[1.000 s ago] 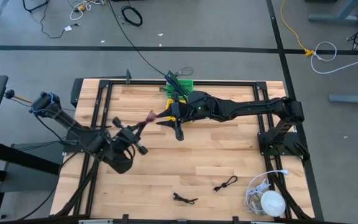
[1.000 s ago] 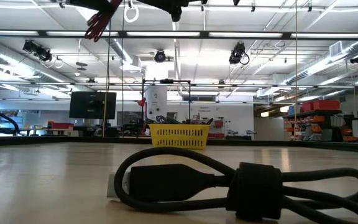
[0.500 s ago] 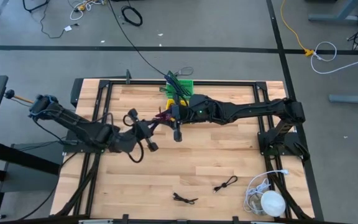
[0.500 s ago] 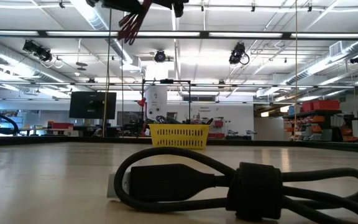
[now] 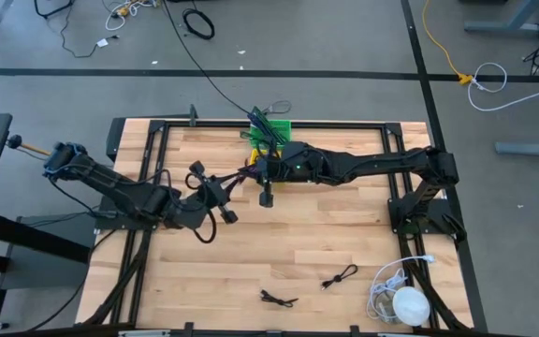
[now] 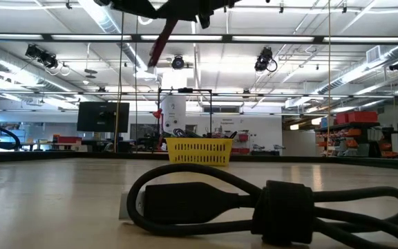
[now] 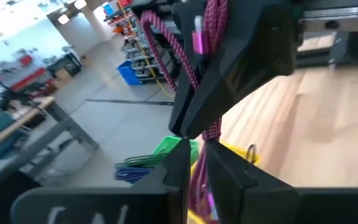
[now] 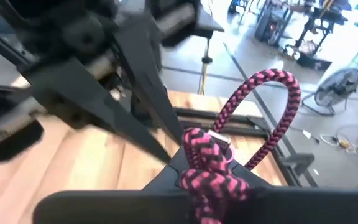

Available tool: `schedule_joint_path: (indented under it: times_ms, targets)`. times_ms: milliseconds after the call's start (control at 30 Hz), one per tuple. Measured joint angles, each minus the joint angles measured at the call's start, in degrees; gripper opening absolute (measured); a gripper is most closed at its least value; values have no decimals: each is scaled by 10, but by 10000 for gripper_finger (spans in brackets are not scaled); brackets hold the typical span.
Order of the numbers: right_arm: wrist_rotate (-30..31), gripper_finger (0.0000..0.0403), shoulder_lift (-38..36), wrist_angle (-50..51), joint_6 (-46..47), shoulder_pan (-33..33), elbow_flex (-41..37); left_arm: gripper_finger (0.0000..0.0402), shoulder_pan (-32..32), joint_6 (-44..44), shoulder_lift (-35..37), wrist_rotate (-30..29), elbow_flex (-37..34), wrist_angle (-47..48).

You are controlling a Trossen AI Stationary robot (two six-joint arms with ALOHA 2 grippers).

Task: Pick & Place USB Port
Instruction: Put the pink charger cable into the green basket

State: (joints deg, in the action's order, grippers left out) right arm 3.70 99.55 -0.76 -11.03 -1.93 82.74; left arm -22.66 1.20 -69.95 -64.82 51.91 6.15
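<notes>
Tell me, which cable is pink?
The braided pink cable, held up in the air between both grippers. The two small cables lying on the table are black.

Overhead, tabletop-level and two close wrist cameras share the braided cable [image 8: 213, 168].

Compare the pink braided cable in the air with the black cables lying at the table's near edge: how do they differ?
The pink braided cable hangs above the table between the left pincer and the right pincer; the right is shut on it. The two black cables lie untouched on the wood. The pink one is braided and bright; the black ones are plain and dark. All are short, bundled cables.
</notes>
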Motion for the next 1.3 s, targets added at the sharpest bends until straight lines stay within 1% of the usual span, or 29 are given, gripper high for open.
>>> schedule_joint_path:
  times_ms: [133, 233, 333, 433, 500, 567, 633, 700, 767, 867, 967, 1100, 1300]
  targets:
    - [1, 6, -1, 29, 5, -17, 0, 54, -13, 2, 0, -36, 0, 38]
    - [8, 6, -3, 59, 6, -38, 0, 54, -22, -40, 0, -28, 0, 84]
    - [23, 6, -6, 92, 14, -64, 0, 54, -28, -104, 0, 26, 0, 144]
    - [15, 6, -6, 117, 21, -95, 0, 54, -31, -171, -4, 110, 0, 202]
    - [14, 6, -6, 124, 26, -116, 0, 55, -31, -204, -12, 162, 0, 226]
    - [14, 6, -6, 128, 31, -137, 0, 55, -31, -225, -22, 197, 0, 241]
    - [13, 6, -6, 134, 32, -158, 0, 55, -31, -231, -36, 218, 0, 240]
    - [14, 6, -6, 134, 29, -178, 0, 55, -31, -231, -53, 224, 0, 239]
    - [12, 6, -3, 138, 28, -198, 0, 55, -31, -229, -71, 222, 0, 234]
    - [-12, 6, 7, 160, 30, -228, 0, 55, -24, -208, -98, 216, 0, 223]
    - [-14, 6, 18, 183, 30, -249, 0, 55, -14, -188, -117, 216, -1, 208]
    - [-18, 6, 28, 189, 30, -271, 0, 55, 1, -185, -132, 217, -1, 185]
    - [-18, 6, 39, 191, 26, -291, 0, 55, 23, -159, -143, 278, -1, 152]
